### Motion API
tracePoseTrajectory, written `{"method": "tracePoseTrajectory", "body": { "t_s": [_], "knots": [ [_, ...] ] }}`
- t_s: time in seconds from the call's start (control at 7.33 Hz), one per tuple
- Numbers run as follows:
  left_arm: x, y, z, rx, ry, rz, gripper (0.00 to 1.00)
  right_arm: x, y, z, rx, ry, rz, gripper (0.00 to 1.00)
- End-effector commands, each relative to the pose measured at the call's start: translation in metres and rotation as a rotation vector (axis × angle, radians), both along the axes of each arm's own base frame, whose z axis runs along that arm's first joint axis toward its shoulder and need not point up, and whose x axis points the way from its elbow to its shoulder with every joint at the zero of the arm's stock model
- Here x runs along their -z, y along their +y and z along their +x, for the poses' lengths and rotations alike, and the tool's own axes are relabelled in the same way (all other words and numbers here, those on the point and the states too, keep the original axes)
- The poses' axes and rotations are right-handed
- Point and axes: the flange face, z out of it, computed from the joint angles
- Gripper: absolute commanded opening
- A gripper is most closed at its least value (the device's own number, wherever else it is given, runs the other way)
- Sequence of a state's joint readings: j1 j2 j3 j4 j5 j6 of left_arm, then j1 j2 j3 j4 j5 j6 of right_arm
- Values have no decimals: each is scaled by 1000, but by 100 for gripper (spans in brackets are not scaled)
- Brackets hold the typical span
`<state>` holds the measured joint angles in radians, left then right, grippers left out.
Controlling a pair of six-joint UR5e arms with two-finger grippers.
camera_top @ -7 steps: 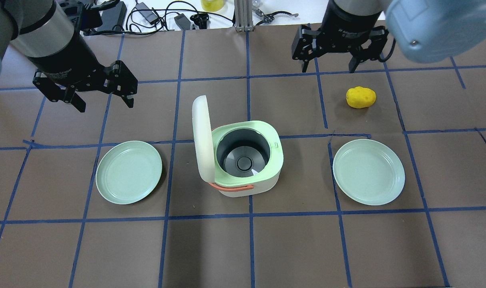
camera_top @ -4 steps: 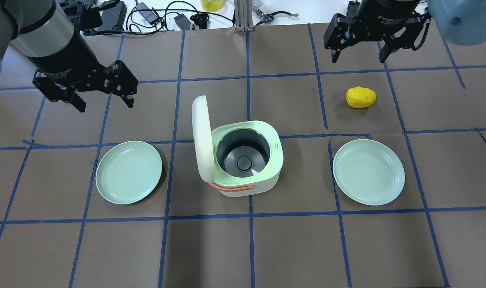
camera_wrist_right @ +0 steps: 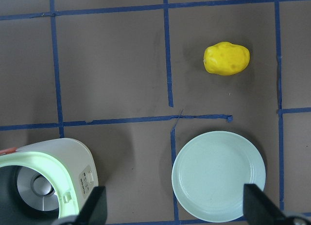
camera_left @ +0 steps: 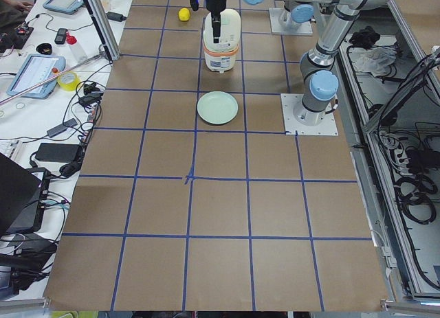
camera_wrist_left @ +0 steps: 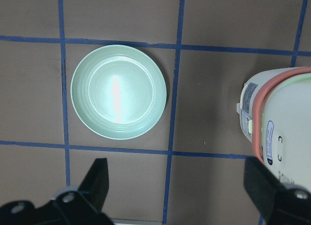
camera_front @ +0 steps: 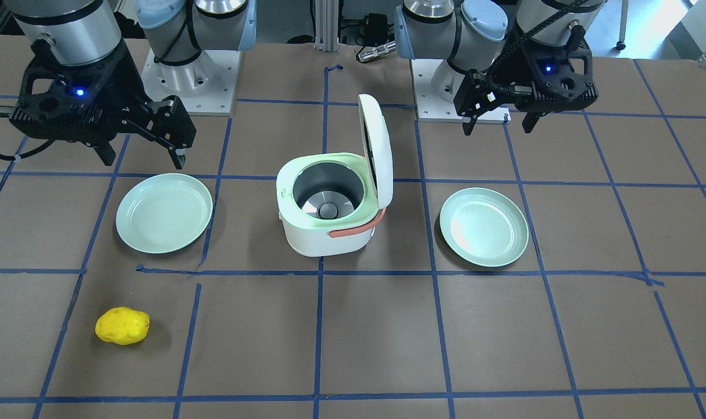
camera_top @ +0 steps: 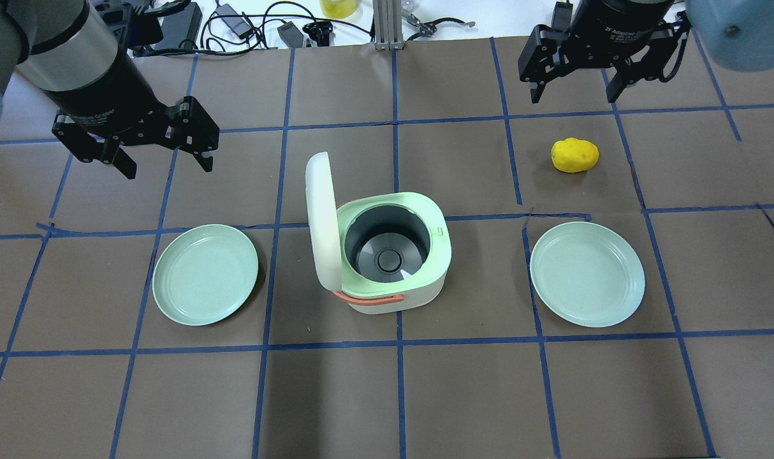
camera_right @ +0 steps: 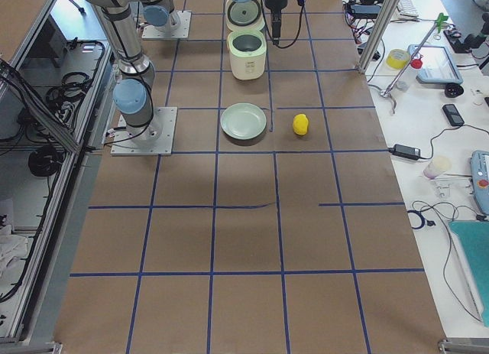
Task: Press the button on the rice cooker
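White plastic rice cooker with a pale green rim (camera_top: 442, 252) stands at the middle of the brown bench (camera_top: 387, 395), lid upright. Left pincer (camera_top: 168, 159) and right pincer (camera_top: 573, 94) both hang spread apart and empty, well clear of it.

Assessment: the shell is rigid, smooth and probably light. A sideways press on the small side panel (camera_wrist_right: 87, 179) may slide it. No grasp is required; one fingertip suffices.

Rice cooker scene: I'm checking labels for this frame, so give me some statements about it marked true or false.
1. The rice cooker has its lid standing open. True.
2. The yellow potato lies on a plate. False: it lies on the table, apart from the right-side plate.
3. The left gripper and the right gripper are both open and empty. True.
4. The cooker holds rice. False: its inside is bare.
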<state>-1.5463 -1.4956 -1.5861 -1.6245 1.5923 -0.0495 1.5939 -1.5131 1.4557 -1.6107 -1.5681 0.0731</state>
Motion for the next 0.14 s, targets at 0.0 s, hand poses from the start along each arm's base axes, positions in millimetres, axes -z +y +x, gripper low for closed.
{"method": "tracePoseTrajectory", "body": {
  "t_s": [0.0],
  "knots": [
    [0, 0, 0, -1, 0, 0, 100, 0, 0, 0, 1, 0, 1, 100]
  ]
}}
